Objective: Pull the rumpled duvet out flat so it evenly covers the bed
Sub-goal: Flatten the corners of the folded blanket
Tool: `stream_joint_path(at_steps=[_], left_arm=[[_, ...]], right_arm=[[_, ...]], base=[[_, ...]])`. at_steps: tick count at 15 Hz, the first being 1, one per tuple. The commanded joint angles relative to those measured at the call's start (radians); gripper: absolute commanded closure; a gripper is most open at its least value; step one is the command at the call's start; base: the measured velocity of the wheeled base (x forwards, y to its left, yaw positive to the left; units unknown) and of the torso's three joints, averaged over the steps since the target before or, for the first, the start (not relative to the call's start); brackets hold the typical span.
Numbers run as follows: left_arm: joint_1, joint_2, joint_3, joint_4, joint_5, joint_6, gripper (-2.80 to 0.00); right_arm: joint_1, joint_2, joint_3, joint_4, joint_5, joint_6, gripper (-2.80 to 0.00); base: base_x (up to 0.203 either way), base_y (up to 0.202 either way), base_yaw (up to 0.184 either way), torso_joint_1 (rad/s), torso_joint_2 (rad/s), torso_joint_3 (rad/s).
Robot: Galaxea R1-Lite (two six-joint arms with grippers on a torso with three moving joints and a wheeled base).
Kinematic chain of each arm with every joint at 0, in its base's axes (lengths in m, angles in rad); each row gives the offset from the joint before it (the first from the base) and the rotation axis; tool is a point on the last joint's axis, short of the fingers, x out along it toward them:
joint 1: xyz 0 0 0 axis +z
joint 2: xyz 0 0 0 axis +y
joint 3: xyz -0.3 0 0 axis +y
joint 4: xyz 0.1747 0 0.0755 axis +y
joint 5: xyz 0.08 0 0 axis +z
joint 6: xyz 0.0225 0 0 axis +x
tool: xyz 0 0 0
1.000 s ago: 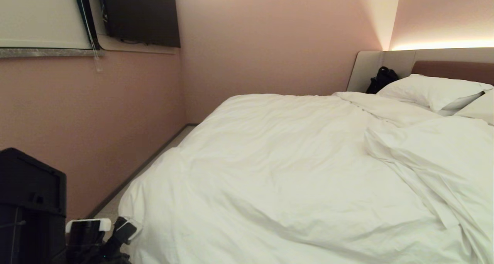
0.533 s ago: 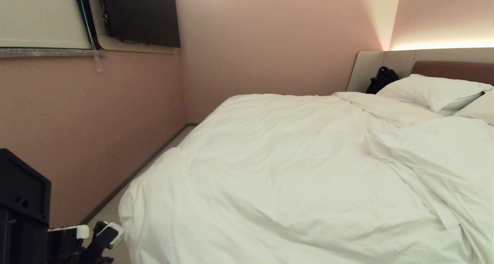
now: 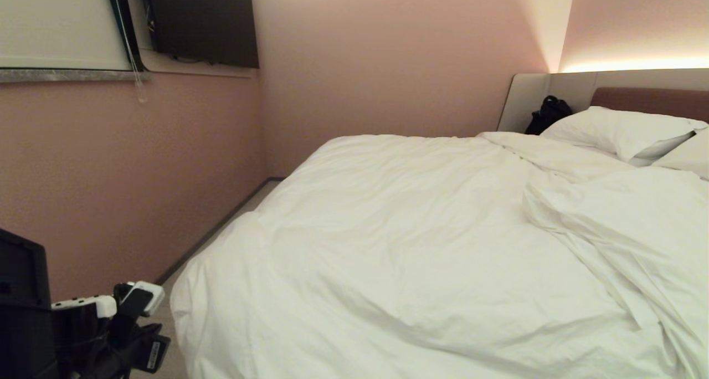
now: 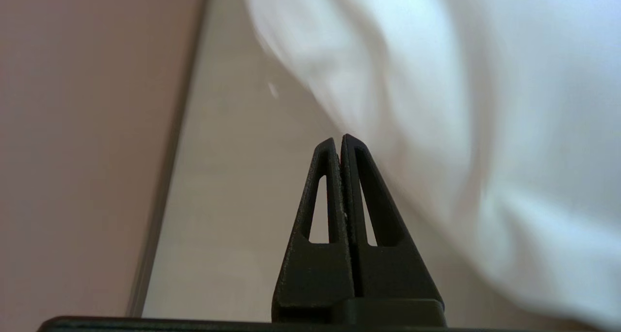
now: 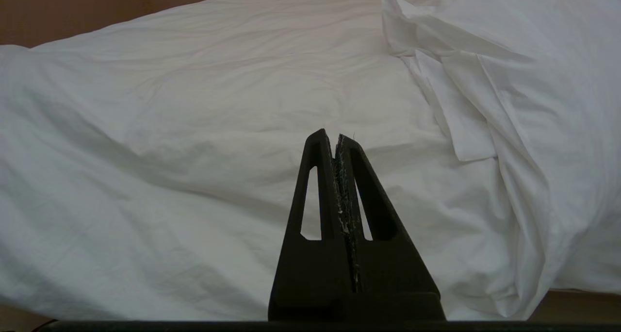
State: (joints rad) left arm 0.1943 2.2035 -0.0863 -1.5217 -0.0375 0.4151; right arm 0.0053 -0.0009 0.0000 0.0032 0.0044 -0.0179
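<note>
The duvet [image 3: 421, 246] hides the mattress — blurred in the left wrist view.

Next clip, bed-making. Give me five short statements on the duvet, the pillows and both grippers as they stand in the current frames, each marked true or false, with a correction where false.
1. The left gripper is shut and holds nothing. True.
2. The duvet lies smooth and flat over the whole bed. False: its right part is folded back in a rumpled flap.
3. The right gripper is clamped on a duvet corner. False: it is shut and empty, with the duvet beyond it.
4. White pillows lie at the headboard end. True.
5. In the head view the left gripper hangs over the middle of the bed. False: it is low at the left, over the floor beside the duvet's edge.
</note>
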Motion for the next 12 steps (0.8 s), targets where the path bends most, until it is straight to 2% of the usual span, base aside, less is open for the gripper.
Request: stream_joint_path(at_steps=[1,3,5,7,10,12], left_arm=[[0.001,-0.14,-0.009,-0.048,0.003,-0.026,0.0],[0.004,-0.241,-0.007,-0.048,0.014,-0.077,0.0],[0.027,-0.319,-0.016,-0.048,0.068,-0.162,0.0],[0.113,-0.376,-0.039,-0.048,0.126,-0.229,0.0],[0.264,-0.395,-0.075,-0.046,0.15,-0.269,0.0],[0.295,-0.41,-0.098,-0.048,0.151,-0.277,0.0]], right_arm=[[0.001,0.001,0.0,0.0,0.001,0.0,0.0],[0.001,0.001,0.0,0.0,0.002,0.0,0.0],[0.001,0.001,0.0,0.0,0.002,0.0,0.0],[0.001,0.001,0.0,0.0,0.001,0.0,0.0],[0.001,0.001,0.0,0.0,0.0,0.0,0.0],[0.001,0.001,0.0,0.0,0.0,0.0,0.0]], base=[[0.0,0.0,0.0,0.0,0.0,0.0],[0.0,0.0,0.0,0.0,0.0,0.0],[0.0,0.0,0.0,0.0,0.0,0.0],[0.0,0.0,0.0,0.0,0.0,0.0],[0.0,0.0,0.0,0.0,0.0,0.0],[0.0,0.0,0.0,0.0,0.0,0.0]])
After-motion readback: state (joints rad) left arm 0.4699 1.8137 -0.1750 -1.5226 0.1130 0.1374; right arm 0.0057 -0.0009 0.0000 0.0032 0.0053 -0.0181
